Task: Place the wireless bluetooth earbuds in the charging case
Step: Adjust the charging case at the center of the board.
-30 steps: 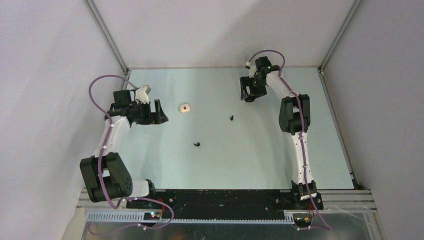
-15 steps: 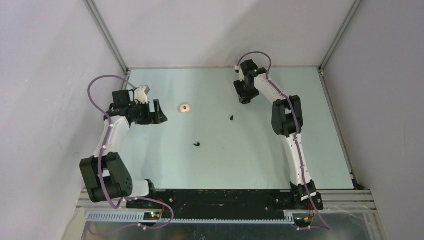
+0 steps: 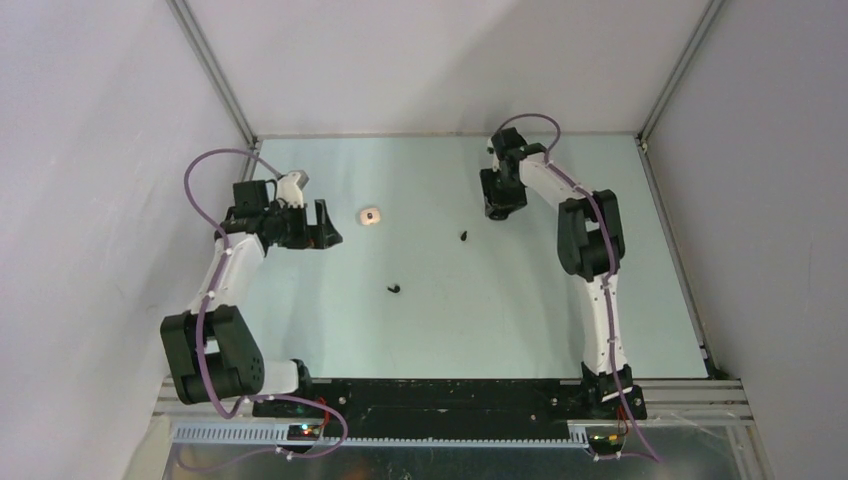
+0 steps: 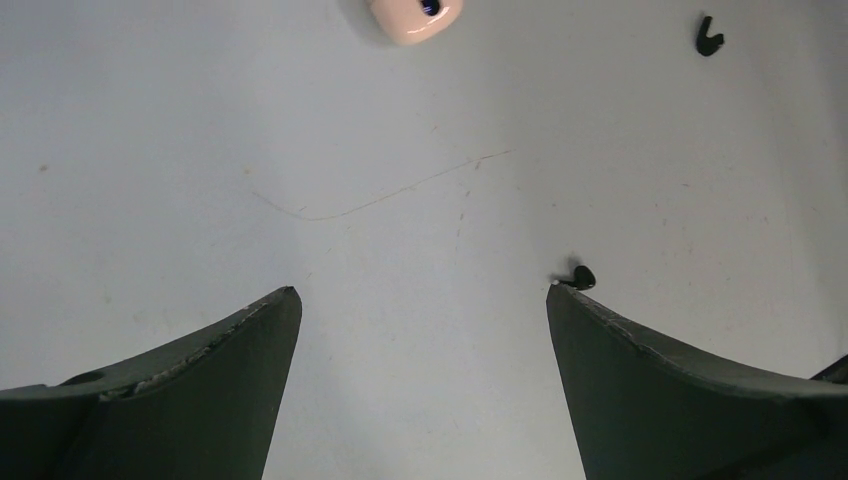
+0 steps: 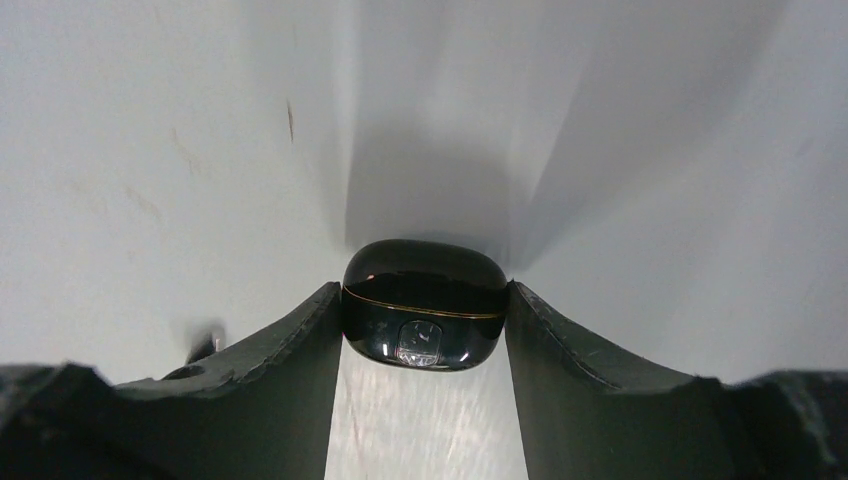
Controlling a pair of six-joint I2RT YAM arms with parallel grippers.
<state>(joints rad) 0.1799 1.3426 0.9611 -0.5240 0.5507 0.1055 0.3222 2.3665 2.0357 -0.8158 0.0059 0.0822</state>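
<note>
One black earbud point(image 3: 463, 236) lies close left of the right gripper point(image 5: 424, 292), which clamps the black charging case point(image 5: 424, 325); the left gripper point(image 4: 421, 292) gapes.

Black charging case point(image 5: 423, 305), glossy and shut, with a thin gold seam round its middle, is pinched level in the right gripper point(image 5: 423, 290) at the far right. Two tiny black buds lie loose and well apart: the far black earbud point(image 3: 464, 236) and the near black earbud point(image 3: 396, 288). A small rounded cream case point(image 3: 371, 215) sits left of both.
</note>
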